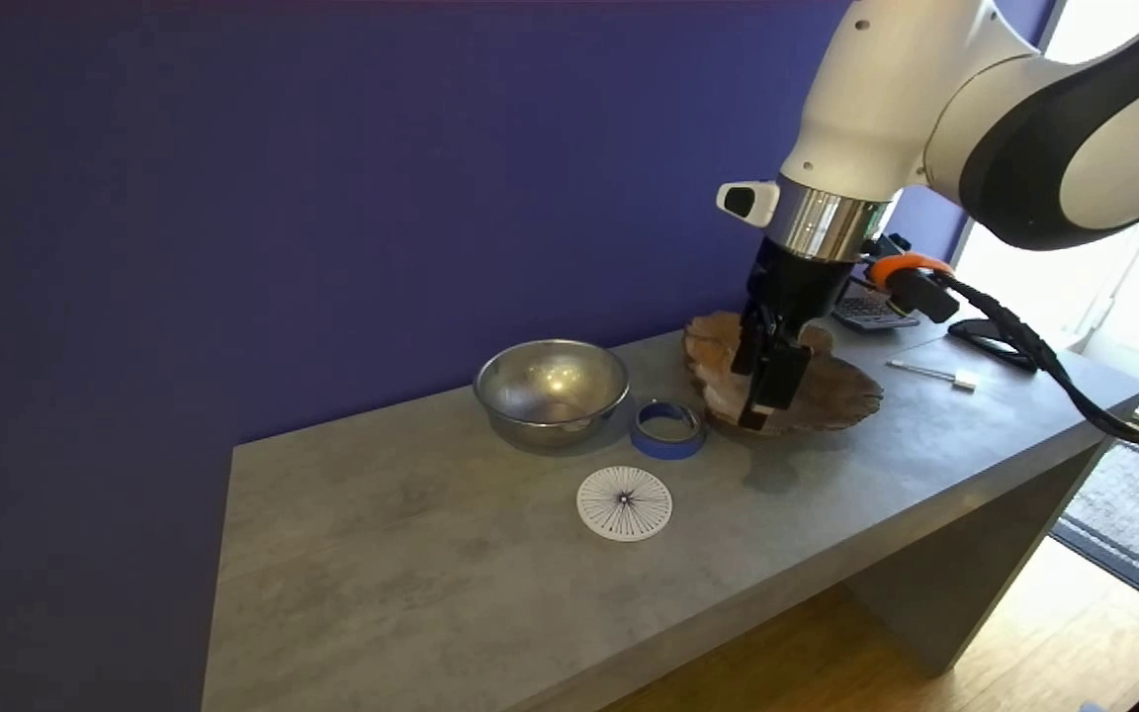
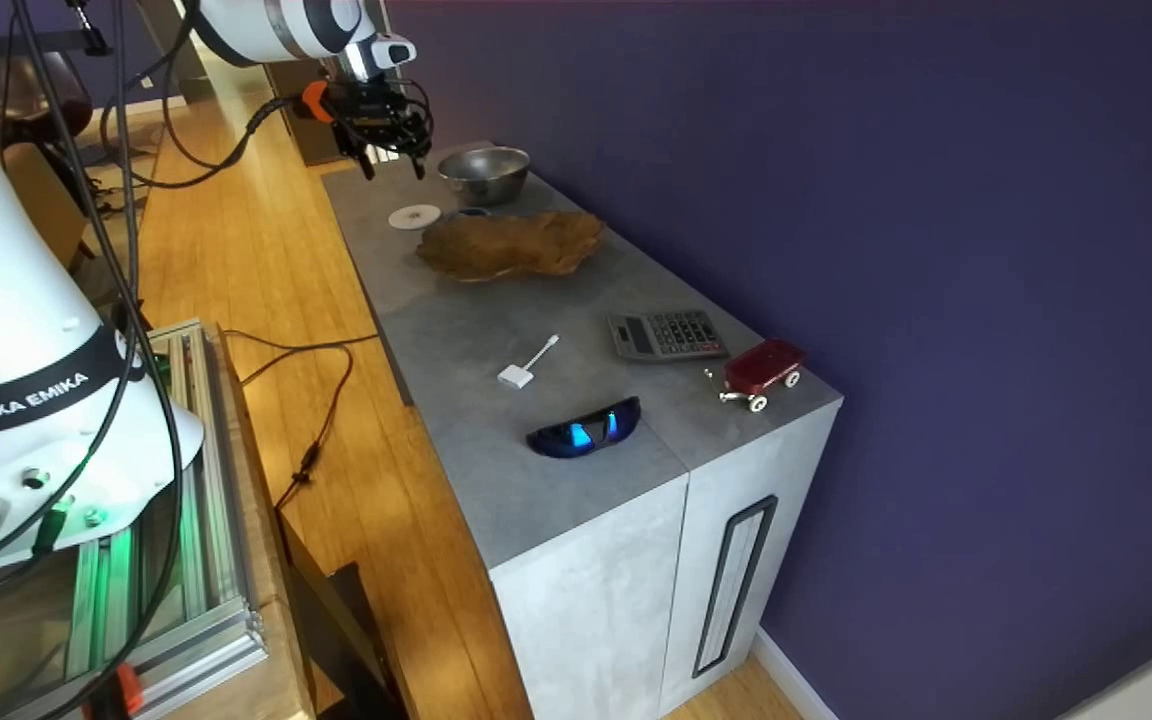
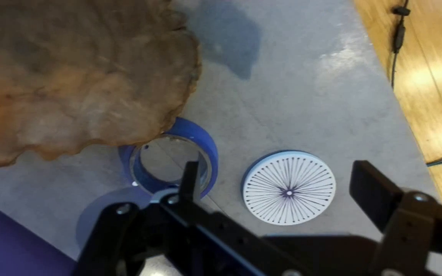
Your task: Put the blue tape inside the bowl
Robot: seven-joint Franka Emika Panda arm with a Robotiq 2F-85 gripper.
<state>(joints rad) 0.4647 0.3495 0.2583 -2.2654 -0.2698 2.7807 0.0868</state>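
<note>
We are seeing a glossy metal bowl and a rough-edged wooden dish. We are finding the worktop smooth.

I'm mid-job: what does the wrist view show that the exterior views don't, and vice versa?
Only the wrist view: the patterned disc framed by the open claw, one finger covering part of the blue tape.
Only the exterior views: the calculator and white adapter, plus the metal bowl, which I can't confirm in the wrist view.
Shared by all: tape, disc, wooden dish and claw.
</note>
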